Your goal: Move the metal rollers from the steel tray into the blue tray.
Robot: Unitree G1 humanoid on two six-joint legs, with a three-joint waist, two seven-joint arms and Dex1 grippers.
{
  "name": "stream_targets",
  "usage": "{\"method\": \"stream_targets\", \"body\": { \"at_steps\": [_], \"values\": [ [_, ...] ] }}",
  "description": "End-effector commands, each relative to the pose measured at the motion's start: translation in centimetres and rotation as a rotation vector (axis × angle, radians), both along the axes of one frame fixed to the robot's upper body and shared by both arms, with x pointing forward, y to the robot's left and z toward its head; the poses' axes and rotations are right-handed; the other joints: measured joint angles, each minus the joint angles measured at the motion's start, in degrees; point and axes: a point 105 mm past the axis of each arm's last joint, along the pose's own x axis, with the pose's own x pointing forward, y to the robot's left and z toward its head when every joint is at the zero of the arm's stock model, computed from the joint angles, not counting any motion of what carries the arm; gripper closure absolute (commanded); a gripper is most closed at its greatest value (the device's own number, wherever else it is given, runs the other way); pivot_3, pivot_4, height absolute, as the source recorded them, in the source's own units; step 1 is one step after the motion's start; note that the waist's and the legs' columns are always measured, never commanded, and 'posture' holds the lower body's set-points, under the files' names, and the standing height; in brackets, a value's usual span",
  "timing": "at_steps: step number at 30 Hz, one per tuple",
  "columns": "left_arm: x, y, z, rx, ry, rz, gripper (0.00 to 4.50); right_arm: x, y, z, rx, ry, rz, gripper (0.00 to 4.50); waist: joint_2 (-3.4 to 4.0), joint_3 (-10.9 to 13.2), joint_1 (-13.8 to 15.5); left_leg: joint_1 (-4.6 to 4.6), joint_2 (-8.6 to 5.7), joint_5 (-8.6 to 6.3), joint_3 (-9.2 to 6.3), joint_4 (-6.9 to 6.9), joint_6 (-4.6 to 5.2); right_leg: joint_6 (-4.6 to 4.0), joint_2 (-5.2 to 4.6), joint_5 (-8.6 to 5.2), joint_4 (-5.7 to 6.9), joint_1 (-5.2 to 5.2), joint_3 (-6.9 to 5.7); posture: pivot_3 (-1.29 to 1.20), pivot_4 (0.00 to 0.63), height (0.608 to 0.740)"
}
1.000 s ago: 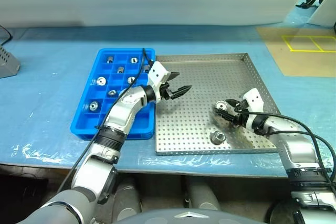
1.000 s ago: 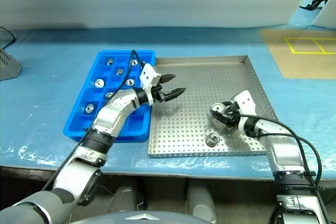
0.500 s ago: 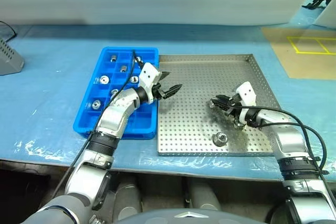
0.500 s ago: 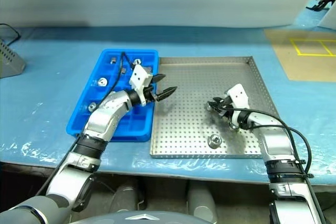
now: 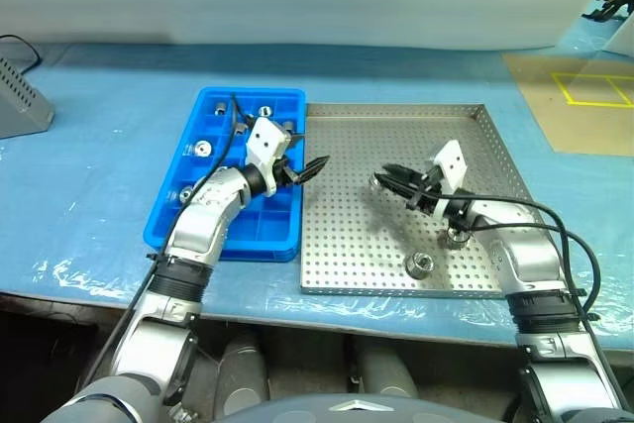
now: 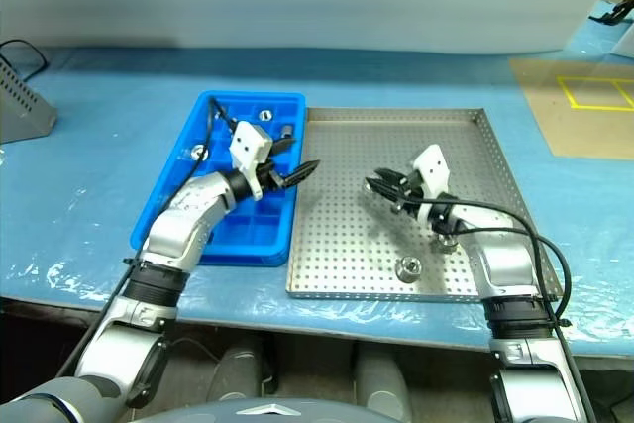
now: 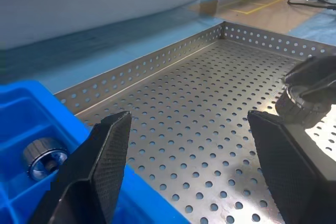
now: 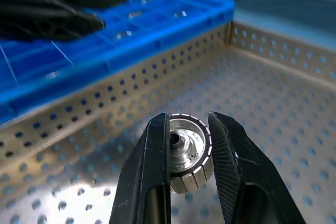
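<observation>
The steel tray lies right of the blue tray on the blue-covered table. Above the steel tray's middle, my right gripper is shut on a metal roller, its fingers pointing toward the blue tray. Two more rollers lie in the steel tray near its front right. Several rollers sit in the blue tray's compartments. My left gripper hovers open and empty over the seam between the two trays, facing the right gripper.
A grey device stands at the table's far left. A brown board with yellow tape lines lies at the far right. A black cable runs along the left arm over the blue tray.
My right gripper has shut on a roller, lifted it off the steel tray and carried it left toward the blue tray. My left gripper has drawn back left to the blue tray's edge.
</observation>
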Motion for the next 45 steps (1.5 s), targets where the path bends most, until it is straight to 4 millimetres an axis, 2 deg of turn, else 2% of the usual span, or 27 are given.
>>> {"method": "stream_targets", "body": {
  "at_steps": [1,5,8,9,10,11,12,13,14,16,20,23,26,34,45],
  "values": [
    [-0.7,1.5,2.4,-0.03,-0.068,0.033,0.76,-0.1,1.0,3.8,0.088,-0.103,0.045,3.82,0.0,0.0,0.1,0.0,0.01,0.0,0.0,-0.01,-0.01,0.0,0.01,0.0,0.0,-0.01,0.0,-0.18,0.15,0.74],
    [-1.5,3.4,2.5,-0.016,-0.073,0.097,0.76,-0.1,2.1,5.3,0.128,-0.125,0.1,3.82,0.0,0.0,0.6,0.01,0.0,0.02,-0.01,-0.04,-0.04,0.0,0.0,0.0,0.01,-0.01,-0.02,-0.13,0.15,0.74],
    [-2.2,4.5,2.2,-0.019,-0.058,0.144,0.76,0.2,2.8,4.9,0.095,-0.108,0.127,3.82,0.01,0.0,1.5,0.01,0.0,0.03,-0.01,-0.07,-0.06,0.0,0.0,0.0,0.0,-0.03,-0.01,-0.08,0.15,0.74],
    [-2.4,4.7,2.0,-0.018,-0.055,0.158,0.76,3.2,3.9,6.1,0.089,-0.096,0.113,3.82,0.01,0.0,1.4,0.01,0.0,0.04,-0.01,-0.09,-0.08,0.0,0.0,0.0,0.01,-0.03,-0.02,-0.06,0.15,0.74],
    [-2.6,5.0,1.9,-0.021,-0.051,0.173,0.76,5.9,6.1,7.4,0.084,-0.084,0.096,3.82,-0.01,0.1,1.2,0.09,0.02,0.05,0.0,-0.09,-0.1,0.0,0.02,0.0,0.06,-0.04,0.01,-0.05,0.15,0.74],
    [-2.9,5.4,1.8,-0.022,-0.048,0.191,0.76,7.6,8.1,8.4,0.065,-0.08,0.097,3.82,0.03,0.1,0.5,0.07,0.01,0.07,-0.04,0.01,-0.12,-0.11,-0.03,0.08,0.19,-0.24,0.0,-0.03,0.15,0.74],
    [-3.1,5.7,1.8,-0.021,-0.047,0.205,0.76,8.6,9.7,9.0,0.048,-0.077,0.106,3.82,0.0,0.2,0.0,-0.01,-0.03,0.14,-0.08,0.01,-0.22,-0.24,-0.06,0.17,0.37,-0.6,-0.03,-0.02,0.15,0.74],
    [-3.3,5.9,1.8,-0.021,-0.046,0.217,0.76,9.0,10.5,9.1,0.04,-0.072,0.117,3.82,0.01,0.2,0.0,-0.34,-0.2,0.18,-0.15,0.12,-0.29,-0.29,-0.45,0.19,0.99,-1.43,-0.06,0.0,0.15,0.74],
    [-3.5,6.2,1.7,-0.023,-0.046,0.231,0.76,9.4,11.2,9.0,0.03,-0.064,0.124,3.82,-0.05,0.2,0.5,-0.7,-0.14,0.25,-0.17,0.08,-0.39,-0.3,-0.58,0.2,1.2,-1.83,-0.24,0.01,0.15,0.74],
    [-4.0,6.7,1.6,-0.025,-0.043,0.257,0.76,9.7,12.5,8.7,-0.003,-0.054,0.142,3.82,-0.08,0.1,2.0,-0.55,0.25,0.38,-0.17,-0.13,-0.62,-0.5,-0.29,0.1,1.16,-1.57,-0.77,0.05,0.15,0.74],
    [-4.7,7.6,1.3,-0.021,-0.035,0.3,0.76,9.5,14.3,8.2,-0.029,-0.052,0.201,3.82,-0.01,0.2,4.9,-0.69,0.82,0.42,-0.18,-0.2,-0.77,-1.05,0.03,-0.25,1.12,-1.44,-1.25,0.09,0.15,0.74],
    [-5.3,8.0,1.2,-0.023,-0.031,0.325,0.76,8.8,15.6,7.7,-0.037,-0.042,0.276,3.82,0.0,0.2,5.8,-1.28,0.85,0.43,-0.27,0.03,-0.72,-1.06,0.04,-0.22,1.16,-1.83,-1.43,0.12,0.15,0.74],
    [-5.7,8.3,1.1,-0.022,-0.028,0.338,0.76,8.0,16.3,7.3,-0.045,-0.036,0.345,3.82,0.0,0.2,6.2,-1.38,0.89,0.4,-0.32,0.15,-0.73,-1.07,0.05,-0.21,1.24,-1.89,-1.49,0.13,0.15,0.74],
    [-7.0,8.8,1.3,-0.011,-0.022,0.348,0.76,6.3,17.1,6.9,-0.056,-0.049,0.496,3.82,0.01,0.2,6.3,-0.82,0.99,0.57,-0.33,0.15,-1.03,-1.11,0.09,-0.23,1.82,-1.67,-1.45,0.15,0.15,0.74],
    [-7.7,9.4,2.8,0.0,-0.011,0.336,0.76,5.0,17.8,4.3,-0.126,-0.028,0.577,3.82,0.02,0.2,6.3,-0.59,1.04,0.65,-0.33,0.08,-1.16,-1.21,0.17,-0.21,1.96,-1.62,-1.38,0.18,0.15,0.74]
  ]
}}
